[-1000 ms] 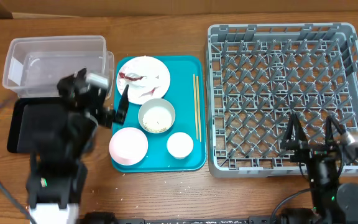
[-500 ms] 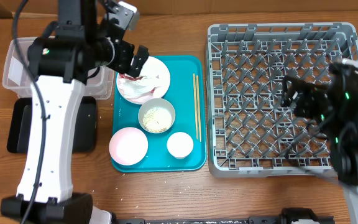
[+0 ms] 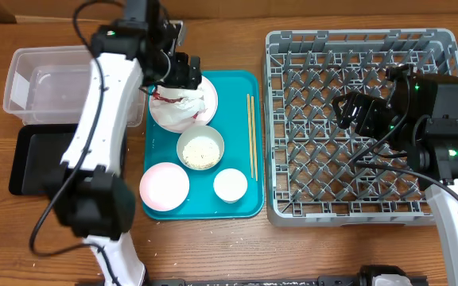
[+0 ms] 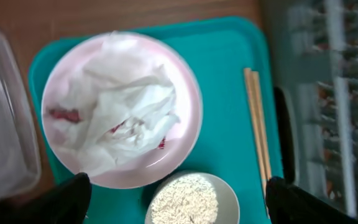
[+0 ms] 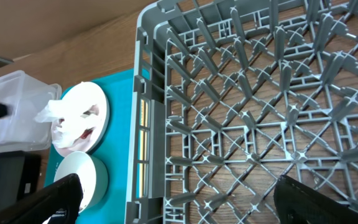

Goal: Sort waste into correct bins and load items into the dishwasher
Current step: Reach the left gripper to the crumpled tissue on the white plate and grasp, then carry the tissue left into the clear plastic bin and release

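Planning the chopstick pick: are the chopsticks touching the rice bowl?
Apart. The left wrist view shows a strip of bare teal tray between the chopsticks and the bowl. The overhead view shows the same gap.

Bright, even light — dish rack [image 4: 328, 93] blurred in the left wrist view.

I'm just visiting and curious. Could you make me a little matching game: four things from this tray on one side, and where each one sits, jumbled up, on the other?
Things:
1. napkin
2. chopsticks
3. rice
4. cup

Places:
a. in the bowl at the middle of the teal tray
b. beside the small pink plate
c. crumpled on the large plate
d. along the tray edge nearest the grey rack

Pairs: 1-c, 2-d, 3-a, 4-b
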